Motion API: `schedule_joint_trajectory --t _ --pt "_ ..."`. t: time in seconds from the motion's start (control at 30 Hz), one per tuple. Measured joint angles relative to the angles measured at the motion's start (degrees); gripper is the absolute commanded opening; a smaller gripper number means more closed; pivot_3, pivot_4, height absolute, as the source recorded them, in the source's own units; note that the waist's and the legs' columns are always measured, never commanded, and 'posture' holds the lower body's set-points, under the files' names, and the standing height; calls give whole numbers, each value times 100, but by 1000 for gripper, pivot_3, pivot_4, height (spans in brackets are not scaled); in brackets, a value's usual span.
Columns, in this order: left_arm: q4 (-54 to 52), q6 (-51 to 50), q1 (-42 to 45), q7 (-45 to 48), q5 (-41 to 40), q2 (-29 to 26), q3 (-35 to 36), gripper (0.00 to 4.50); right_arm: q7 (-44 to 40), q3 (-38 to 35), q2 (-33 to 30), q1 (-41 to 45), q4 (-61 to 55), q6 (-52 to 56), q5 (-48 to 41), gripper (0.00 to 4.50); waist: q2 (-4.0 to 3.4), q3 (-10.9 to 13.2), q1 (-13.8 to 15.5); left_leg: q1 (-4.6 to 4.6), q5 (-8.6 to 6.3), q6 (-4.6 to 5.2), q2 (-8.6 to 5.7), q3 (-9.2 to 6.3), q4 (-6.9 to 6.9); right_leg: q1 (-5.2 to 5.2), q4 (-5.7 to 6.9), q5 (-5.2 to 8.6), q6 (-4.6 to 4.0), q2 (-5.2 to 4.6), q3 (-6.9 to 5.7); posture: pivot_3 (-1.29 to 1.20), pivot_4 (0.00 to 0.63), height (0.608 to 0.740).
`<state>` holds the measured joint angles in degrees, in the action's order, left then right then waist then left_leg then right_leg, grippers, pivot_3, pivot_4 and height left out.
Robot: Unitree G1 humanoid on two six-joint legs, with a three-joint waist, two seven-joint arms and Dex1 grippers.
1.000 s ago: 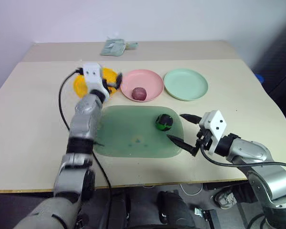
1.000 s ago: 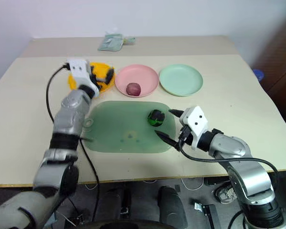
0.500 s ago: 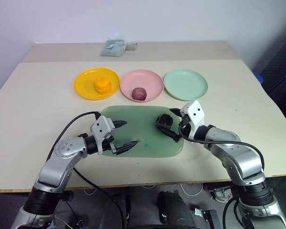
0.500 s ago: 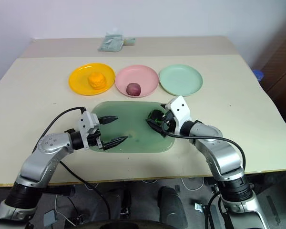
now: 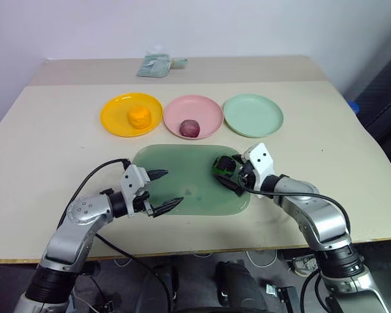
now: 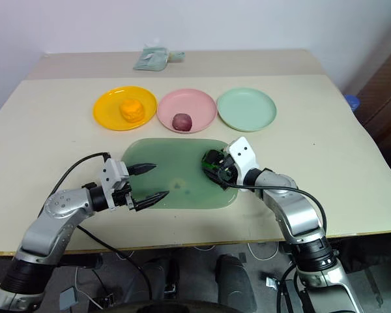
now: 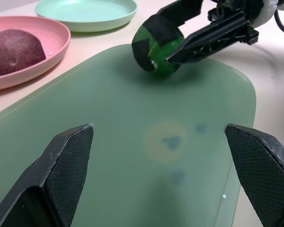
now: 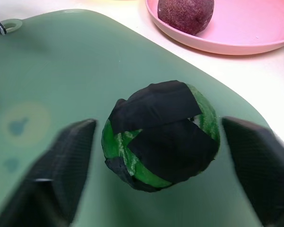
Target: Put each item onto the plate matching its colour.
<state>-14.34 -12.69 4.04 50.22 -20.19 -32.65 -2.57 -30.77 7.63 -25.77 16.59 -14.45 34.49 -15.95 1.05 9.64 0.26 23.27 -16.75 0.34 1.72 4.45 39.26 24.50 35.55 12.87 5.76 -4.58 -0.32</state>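
**Inspector:** Start with what sits nearest the arms.

**Onlooker:** The left gripper (image 5: pixel 164 191) hangs low over the near left part of the large translucent green rounded-rectangle tray (image 5: pixel 182 171), its two black fingers spread wide with nothing between them. Ahead of it and off to its right lies the dark green-and-black taped toy ball (image 5: pixel 223 167), on the tray's far right corner.

**Inspector:** And the other arm?

**Onlooker:** The right gripper (image 5: pixel 231 174) is at that ball, one black finger on each side of it. The right wrist view shows the ball (image 8: pixel 160 135) sitting between the two fingers with a sliver of tray visible on either side. In the left wrist view one finger lies over the top of the ball (image 7: pixel 157 43) and the other runs along its side. Whether they press on it I cannot tell. The ball rests on the tray.

**Inspector:** Beyond the grippers?

**Onlooker:** Three round shallow plastic plates stand in a row on the pale tabletop (image 5: pixel 39 150), past the tray. The pale mint green plate (image 5: pixel 253 115) lies straight beyond the right gripper, bare. The pink plate (image 5: pixel 193 117) is beyond and to that gripper's left, with the dark red-purple ball (image 5: pixel 189 127) on it. The yellow-orange plate (image 5: pixel 131 115) stands beyond the left gripper, carrying the lumpy orange-yellow toy food (image 5: pixel 139 117).

**Inspector:** Anything farther?

**Onlooker:** A small crumpled grey-green packet (image 5: pixel 155 64) near the table's far edge.
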Motion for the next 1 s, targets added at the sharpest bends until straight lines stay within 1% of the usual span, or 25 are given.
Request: schedule_joint_trajectory --t 0.3,0.33,0.37,0.43,0.67,0.83,0.93,1.0 --pt "196 242 -110 -37 132 4 5 4500 -7 -4 21 30 5 9 -1 3689 0 0 -2 0 0 0 1 0 0 1 0 0 0 0 0 0 150 740" --pt "202 245 -110 -45 144 7 5 4500 -20 -4 23 38 6 9 -5 3148 0 0 -2 0 0 0 1 0 0 1 0 0 0 0 0 0 150 740" --pt "203 246 -107 -53 149 8 4 4500 -34 -4 25 39 7 9 -6 2818 0 0 -1 0 0 0 1 0 0 1 0 0 0 0 0 0 150 740" --pt "202 246 -102 -69 151 11 4 4500 -31 -6 49 40 7 7 -4 1998 0 0 -3 0 0 0 2 0 0 1 0 0 0 0 0 0 150 740" --pt "193 224 -98 -171 154 17 4 4500 0 -7 96 167 7 8 -1 1998 -1 0 -5 0 0 0 4 0 0 2 0 0 0 0 0 0 150 740" --pt "135 173 70 -343 160 86 8 4500 16 -84 146 590 63 7 -11 1998 -1 0 -5 0 0 0 3 0 0 2 0 0 0 0 0 0 150 740" --pt "19 79 110 -432 157 130 -3 4500 292 -239 283 1305 740 -14 85 1998 -1 1 -38 -1 0 0 2 3 0 3 1 -1 1 0 0 0 150 740" --pt "-3 44 133 -466 158 158 -15 4500 622 -397 393 1954 1618 -126 290 1998 -2 1 -91 0 1 -1 1 5 -1 4 3 0 0 2 -1 0 150 740"
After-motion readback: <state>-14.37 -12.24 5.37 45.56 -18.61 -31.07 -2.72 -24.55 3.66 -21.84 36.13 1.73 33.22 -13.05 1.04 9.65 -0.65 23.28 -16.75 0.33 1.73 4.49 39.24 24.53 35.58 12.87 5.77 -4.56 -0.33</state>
